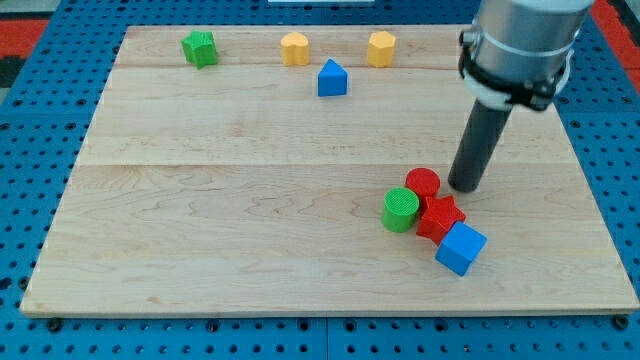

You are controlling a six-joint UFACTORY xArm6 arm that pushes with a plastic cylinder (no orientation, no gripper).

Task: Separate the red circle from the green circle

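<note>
The red circle [423, 184] stands on the wooden board at the view's lower right, touching the green circle [401, 210] just below and left of it. My tip [465, 187] rests on the board right beside the red circle, on its right side, with a very small gap or light contact. A red star-like block [440, 218] lies just below the red circle and touches the green circle's right side. A blue cube [461, 249] sits against the red star's lower right.
Along the view's top edge stand a green star-like block [200, 48], a yellow heart-like block [294, 48] and a yellow hexagon [381, 48]. A blue triangle [332, 79] sits below them. The board's right edge [590, 190] is close to the cluster.
</note>
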